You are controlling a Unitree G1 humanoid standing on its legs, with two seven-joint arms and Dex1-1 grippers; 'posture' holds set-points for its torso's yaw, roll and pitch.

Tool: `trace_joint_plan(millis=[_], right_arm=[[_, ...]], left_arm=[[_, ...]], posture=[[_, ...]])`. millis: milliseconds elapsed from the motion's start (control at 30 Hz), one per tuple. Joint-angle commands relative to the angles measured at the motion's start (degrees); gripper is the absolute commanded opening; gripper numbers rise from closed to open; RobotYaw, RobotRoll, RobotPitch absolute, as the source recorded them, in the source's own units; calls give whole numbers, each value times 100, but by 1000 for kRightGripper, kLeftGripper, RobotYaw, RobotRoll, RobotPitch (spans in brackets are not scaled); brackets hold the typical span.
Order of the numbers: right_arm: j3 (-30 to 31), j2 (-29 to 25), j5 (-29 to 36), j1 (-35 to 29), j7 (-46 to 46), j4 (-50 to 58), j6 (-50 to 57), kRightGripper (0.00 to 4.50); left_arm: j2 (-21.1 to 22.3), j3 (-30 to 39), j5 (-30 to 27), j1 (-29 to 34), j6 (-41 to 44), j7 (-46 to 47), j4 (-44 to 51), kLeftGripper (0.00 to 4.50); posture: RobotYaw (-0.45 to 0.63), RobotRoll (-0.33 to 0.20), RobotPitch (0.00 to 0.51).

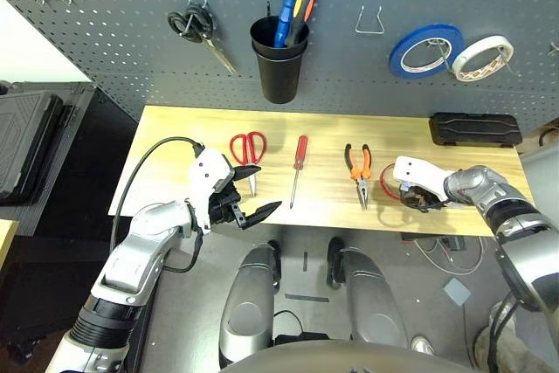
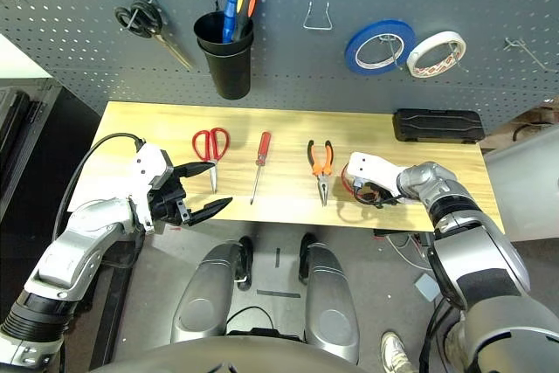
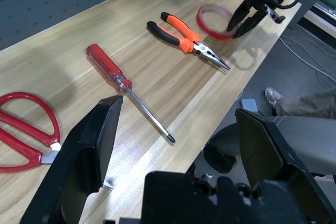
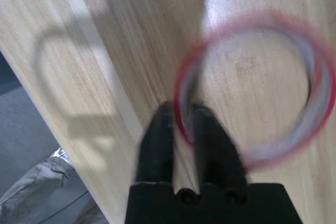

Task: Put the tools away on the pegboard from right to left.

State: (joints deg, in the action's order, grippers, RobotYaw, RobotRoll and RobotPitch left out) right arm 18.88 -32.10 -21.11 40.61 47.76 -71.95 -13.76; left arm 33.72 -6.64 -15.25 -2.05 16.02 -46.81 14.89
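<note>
The red tape ring (image 4: 252, 87) (rightmost tool, near the desk's front edge) is pinched by the right gripper (image 4: 181, 121), so a lift to a pegboard (image 1: 105, 50) hook is probably called for next, while the left gripper (image 1: 253, 189) is held with jaws wide apart.

Even, bright overhead lighting; glare patch on tabletop (image 3: 131, 145); soft pincer shadow, motion-blurred red tape ring (image 4: 252, 87) in right wrist view; head views sharp

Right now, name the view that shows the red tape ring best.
The left wrist view: the red tape ring shows whole beside the pliers, pinched by the right pincer. The right wrist view blurs it; in the eye views the right arm hides most of it.
</note>
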Motion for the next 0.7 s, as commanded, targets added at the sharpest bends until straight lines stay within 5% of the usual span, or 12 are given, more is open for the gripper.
trace_joint_plan(millis=[33,433,700], right_arm=[[-158,-130,99,-259,-204,62,-312,42],[-1193,-524,890,-1221,-1207,746,-1581,42],[-1874,-529,1118,-2311,-2788,1465,-2700,42]], left_arm=[[-6,-69,28,-74,7,-71,-65,4500],[-187,8,-293,-290,-202,-239,240,4500],[-309,158,-863,-422,-126,-308,757,4500]], posture=[[217,0,280],[224,0,248],[229,0,236]])
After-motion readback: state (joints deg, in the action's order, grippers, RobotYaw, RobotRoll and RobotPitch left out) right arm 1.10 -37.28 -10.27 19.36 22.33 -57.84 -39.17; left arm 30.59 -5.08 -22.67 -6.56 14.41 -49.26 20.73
